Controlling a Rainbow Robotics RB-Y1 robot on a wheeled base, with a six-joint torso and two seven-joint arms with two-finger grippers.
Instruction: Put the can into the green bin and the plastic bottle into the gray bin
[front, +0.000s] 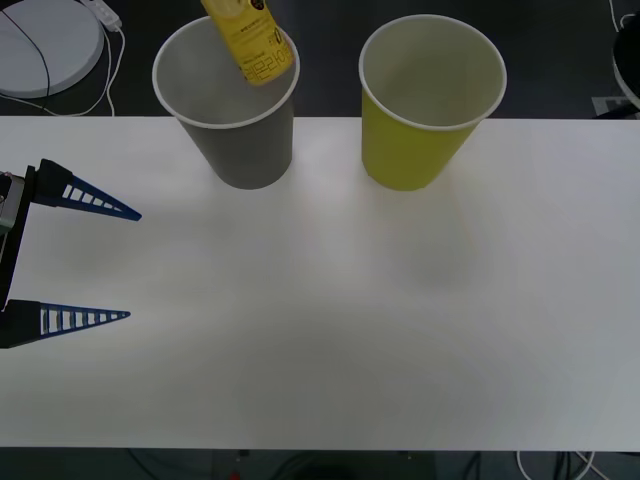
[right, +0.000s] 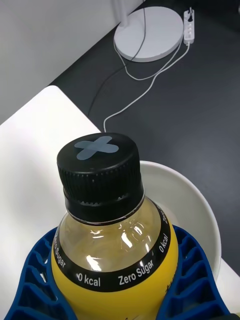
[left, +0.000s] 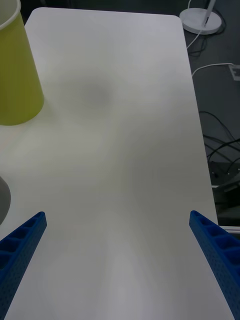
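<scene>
Two cups, gray bin (front: 240, 140) and green bin (front: 420, 130); one plastic bottle (front: 252, 40).

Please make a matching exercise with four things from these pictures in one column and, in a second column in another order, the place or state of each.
Things:
1. plastic bottle
2. gray bin
3. green bin
4. left gripper

Places or states:
A. open, over the table's left side
B. standing toward the right
C. held over the gray bin by the right gripper
D. standing under the bottle

Pairs: 1-C, 2-D, 3-B, 4-A
</scene>
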